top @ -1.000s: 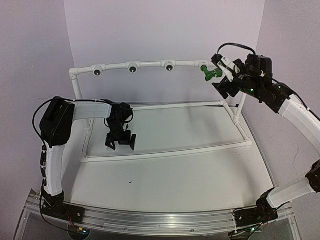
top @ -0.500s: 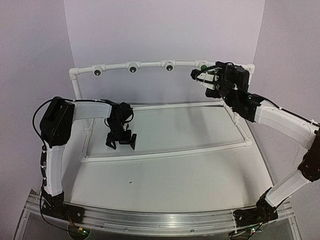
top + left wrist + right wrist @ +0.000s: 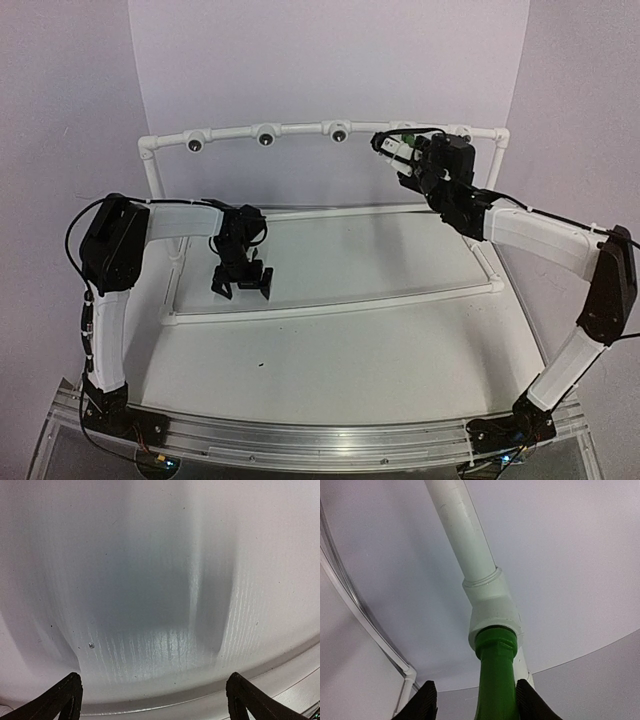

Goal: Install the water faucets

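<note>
The green water faucet (image 3: 495,680) sits with its end in the white tee fitting (image 3: 492,610) of the top pipe. My right gripper (image 3: 476,702) straddles its body; the right finger touches it and a gap shows beside the left finger. In the top view my right gripper (image 3: 398,152) is up at the pipe rail's right part and hides most of the faucet; only a green speck (image 3: 408,133) shows. My left gripper (image 3: 240,290) hangs open just above the table, and in its wrist view the left gripper (image 3: 152,700) has nothing between its fingers.
A white pipe frame (image 3: 330,305) lies on the table and carries a raised back rail. Three tee fittings with dark holes (image 3: 265,135) face forward along that rail. Purple walls close in the back and both sides.
My right arm swung left along the rail and brought its fingers around the faucet, and the jaws have narrowed. The left arm has not moved.
</note>
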`<control>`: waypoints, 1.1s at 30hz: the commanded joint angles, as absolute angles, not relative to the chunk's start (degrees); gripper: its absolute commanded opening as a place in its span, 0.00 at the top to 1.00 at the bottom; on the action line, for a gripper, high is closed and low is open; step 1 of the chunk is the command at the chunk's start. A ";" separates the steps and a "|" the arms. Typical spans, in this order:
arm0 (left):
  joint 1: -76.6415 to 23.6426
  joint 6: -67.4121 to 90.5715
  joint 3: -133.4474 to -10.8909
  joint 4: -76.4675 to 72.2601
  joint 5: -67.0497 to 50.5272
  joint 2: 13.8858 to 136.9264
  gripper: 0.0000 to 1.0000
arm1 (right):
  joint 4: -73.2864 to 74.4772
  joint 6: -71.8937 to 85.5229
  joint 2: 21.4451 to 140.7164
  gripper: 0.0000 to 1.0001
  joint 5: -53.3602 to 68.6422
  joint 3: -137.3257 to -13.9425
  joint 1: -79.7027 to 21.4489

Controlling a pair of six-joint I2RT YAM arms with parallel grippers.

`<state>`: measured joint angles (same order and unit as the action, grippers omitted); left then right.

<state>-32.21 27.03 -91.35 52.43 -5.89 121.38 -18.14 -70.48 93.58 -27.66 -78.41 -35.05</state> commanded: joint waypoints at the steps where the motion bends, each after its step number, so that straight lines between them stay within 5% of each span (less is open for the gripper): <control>1: -32.08 27.03 -90.96 51.97 -5.55 119.88 0.00 | -17.14 -58.69 94.07 0.53 -28.81 -81.51 -35.17; 13: -32.08 27.26 -91.10 51.94 -5.80 120.06 0.00 | -2.24 -24.00 91.28 0.68 -20.37 -85.40 -33.81; 33: -32.08 27.39 -89.89 51.98 -5.42 119.22 0.00 | 1.98 19.91 89.75 0.74 5.36 -86.21 -28.15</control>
